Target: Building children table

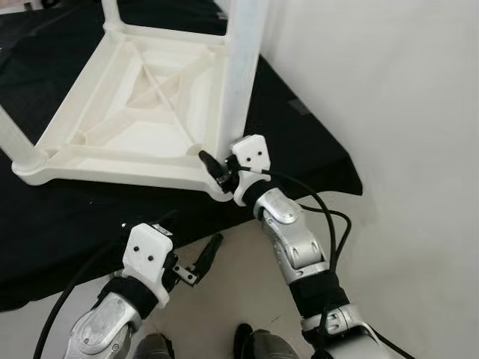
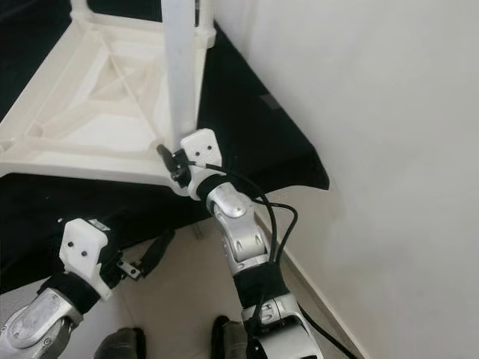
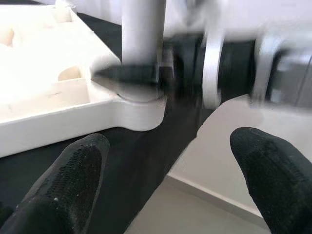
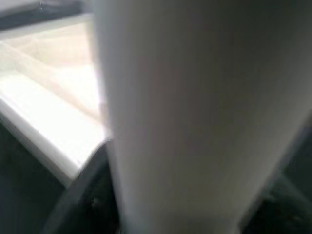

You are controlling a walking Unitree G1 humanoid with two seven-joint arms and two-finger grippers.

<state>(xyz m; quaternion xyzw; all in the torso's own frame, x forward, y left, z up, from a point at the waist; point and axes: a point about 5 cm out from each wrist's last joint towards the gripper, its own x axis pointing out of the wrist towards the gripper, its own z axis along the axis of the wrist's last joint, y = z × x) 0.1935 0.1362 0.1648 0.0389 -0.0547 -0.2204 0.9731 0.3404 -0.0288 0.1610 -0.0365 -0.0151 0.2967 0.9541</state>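
The humanoid robot's 2 arms have silver metal shells, glossy on the right forearm [image 1: 293,238] and left forearm [image 1: 101,323]. Black fabric cuffs band each wrist below a white plastic camera housing [image 1: 147,253] with 2 dark screw holes. Black cables [image 1: 323,217] loop along the right arm. Each gripper ends in long black textured fingers [image 3: 73,180].

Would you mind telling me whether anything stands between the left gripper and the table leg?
A finger of the right gripper does. The left gripper hangs open below the upturned table; the right gripper is at the leg.
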